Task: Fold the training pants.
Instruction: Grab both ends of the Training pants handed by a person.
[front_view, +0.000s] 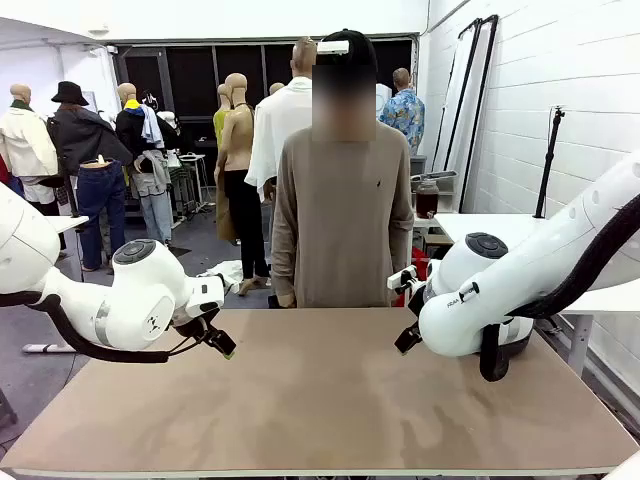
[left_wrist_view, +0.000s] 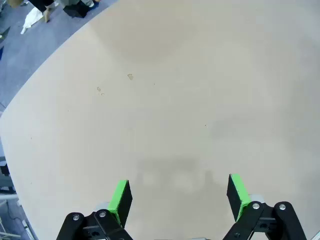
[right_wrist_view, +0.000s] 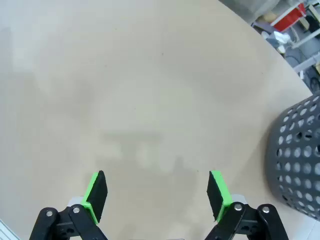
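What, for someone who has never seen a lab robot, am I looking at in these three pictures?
These are two white robot arms, the left arm and the right arm, at a beige table. The wide picture is taken from between them, looking across at a person standing at the far side. The left gripper and right gripper are the black two-fingered claws at the arms' ends. The other two pictures come from a camera on each wrist, looking down along the green-padded fingers. The left wrist picture shows plain tabletop with the gripper's shadow. The right wrist picture shows the same, plus a grey perforated basket near the table's edge. Both grippers are open and hold nothing.
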